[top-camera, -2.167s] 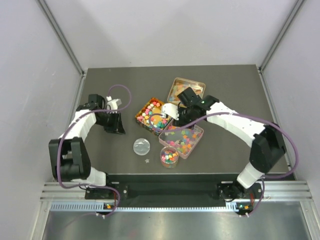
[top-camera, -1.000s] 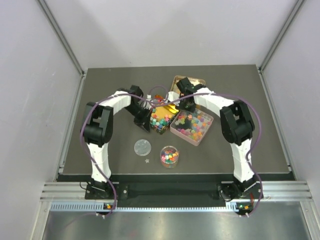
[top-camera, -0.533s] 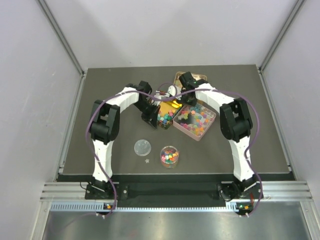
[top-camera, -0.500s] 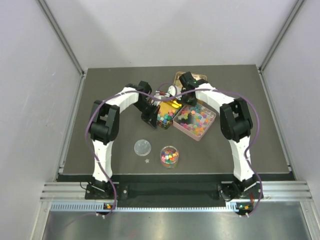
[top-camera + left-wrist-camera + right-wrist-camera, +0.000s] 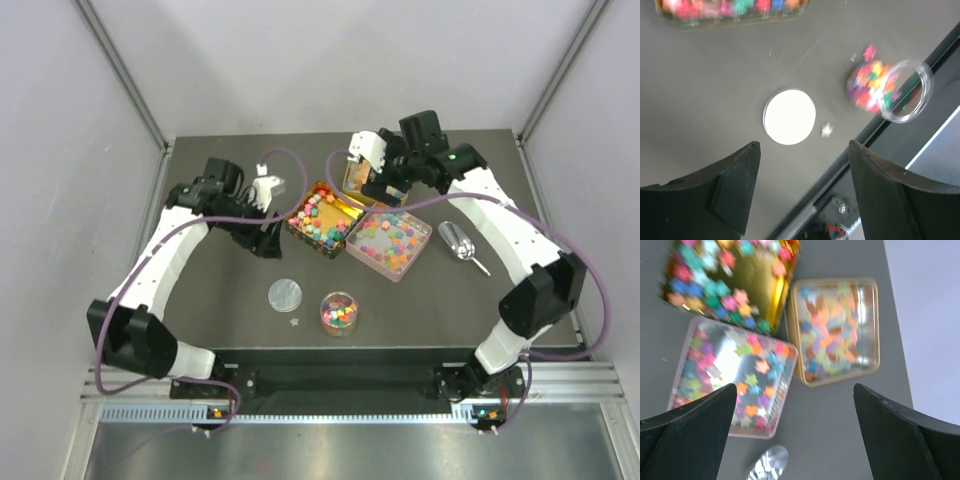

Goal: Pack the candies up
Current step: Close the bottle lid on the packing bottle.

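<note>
**Left gripper** (image 5: 803, 150): fingers spread, nothing between them. It is held above the near half of the counter (image 5: 200, 300), facing down at the lid and jar.

**Right gripper** (image 5: 795, 389): fingers spread wide, nothing held. It is held over the tins toward the far edge of the counter.

**Lid** (image 5: 789, 116): a flat round disc lying near the near edge, left of the jar and apart from it.

**Jar** (image 5: 929, 85): small, clear and uncapped, close to the near edge at its middle. It is about half filled.

**Candies** (image 5: 320, 215): spread over four containers.
- The deep gold tin (image 5: 345, 204) at the counter's middle.
- The clear tray (image 5: 781, 415) just right of the gold tin.
- The shallow gold tin (image 5: 876, 325) behind them, toward the far edge.
- The jar.

One loose piece (image 5: 826, 130) lies on the counter between lid and jar.

**Scoop** (image 5: 458, 242): metal, lying toward the right edge, untouched.

**Step in hand (judged):** capping the half-filled jar appears due.
- The thin lid is best taken across its rim from straight above, with the fingers lowered until they almost meet the counter.
- It should be carried level and set down centred on the jar mouth.
- The light jar may slide or tip under off-centre pressure, so bracing it with the right gripper is advisable.
- The loose piece should be recovered before closing.
</note>
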You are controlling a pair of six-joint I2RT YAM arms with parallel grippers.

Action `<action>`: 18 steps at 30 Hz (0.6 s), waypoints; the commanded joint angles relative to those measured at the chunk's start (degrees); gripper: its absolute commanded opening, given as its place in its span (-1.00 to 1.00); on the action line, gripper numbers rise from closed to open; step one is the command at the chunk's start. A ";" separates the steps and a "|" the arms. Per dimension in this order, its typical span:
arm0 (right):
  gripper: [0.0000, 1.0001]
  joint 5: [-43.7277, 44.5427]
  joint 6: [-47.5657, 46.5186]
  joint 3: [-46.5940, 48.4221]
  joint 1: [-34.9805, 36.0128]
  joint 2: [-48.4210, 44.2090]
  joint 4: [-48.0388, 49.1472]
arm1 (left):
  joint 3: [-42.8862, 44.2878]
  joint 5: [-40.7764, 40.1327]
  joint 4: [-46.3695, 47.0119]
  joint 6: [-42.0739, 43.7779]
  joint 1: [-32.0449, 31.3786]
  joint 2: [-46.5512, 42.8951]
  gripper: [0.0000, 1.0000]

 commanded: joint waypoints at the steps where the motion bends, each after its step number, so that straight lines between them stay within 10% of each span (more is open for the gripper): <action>1: 0.99 -19.53 0.04 -0.60 2.14 -0.85 0.16 | -8.04 -8.45 2.63 -1.78 6.66 -4.11 0.75; 5: 0.99 -20.73 -3.63 7.56 9.17 6.61 -7.71 | -11.39 -5.40 4.77 -4.08 20.19 -8.77 0.96; 10: 0.99 -16.94 -11.97 24.71 17.96 20.84 -21.37 | -14.63 -12.65 3.35 -1.26 20.39 -13.17 0.96; 18: 0.99 -14.56 -20.35 4.20 27.20 18.15 -3.47 | -16.14 -23.93 6.88 -4.68 23.64 -23.02 0.97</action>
